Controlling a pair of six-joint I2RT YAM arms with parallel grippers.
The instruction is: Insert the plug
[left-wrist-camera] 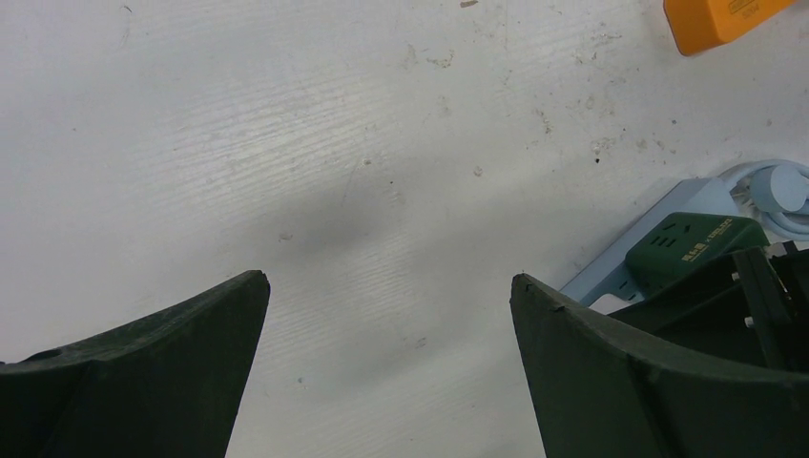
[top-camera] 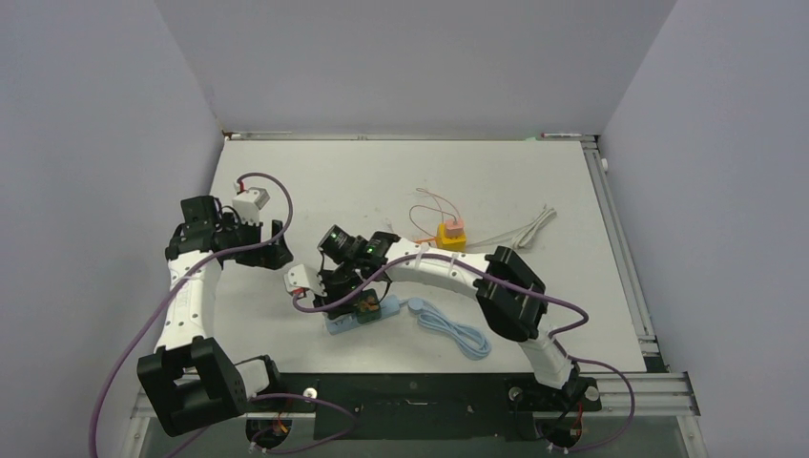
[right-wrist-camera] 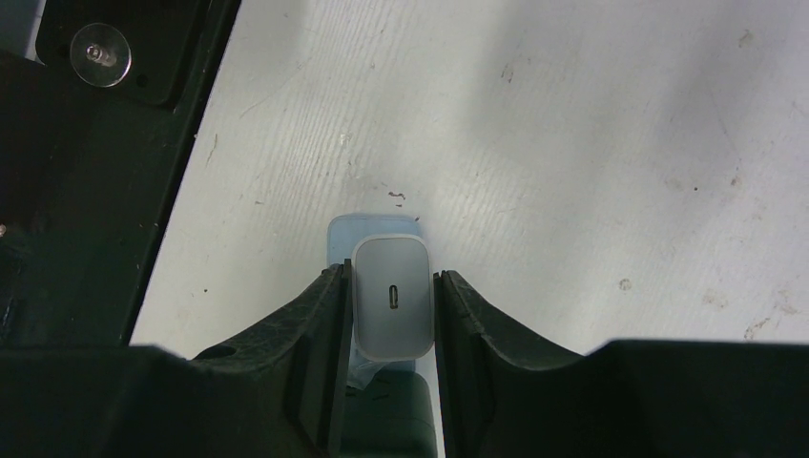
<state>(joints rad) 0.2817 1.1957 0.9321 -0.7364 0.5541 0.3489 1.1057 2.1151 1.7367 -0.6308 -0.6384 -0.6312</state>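
My right gripper (top-camera: 345, 294) is shut on a white plug (right-wrist-camera: 389, 303), a rounded block with a small slot in its upper face. It holds the plug upright over the near-left end of a light-blue power strip (top-camera: 367, 316), whose end shows just beyond the plug (right-wrist-camera: 367, 227). A dark green adapter (right-wrist-camera: 393, 420) sits on the strip just to the right of the plug. My left gripper (top-camera: 274, 244) is open and empty above bare table, left of the strip. In the left wrist view the gripper (left-wrist-camera: 389, 279) has the strip (left-wrist-camera: 682, 202) and the green adapter (left-wrist-camera: 694, 246) to its right.
The strip's light-blue cord (top-camera: 456, 330) lies coiled to its right. An orange block (top-camera: 450, 235) with a thin wire stands farther back; it also shows in the left wrist view (left-wrist-camera: 720, 19). White ties (top-camera: 530, 229) lie at the right. Grey walls enclose the table.
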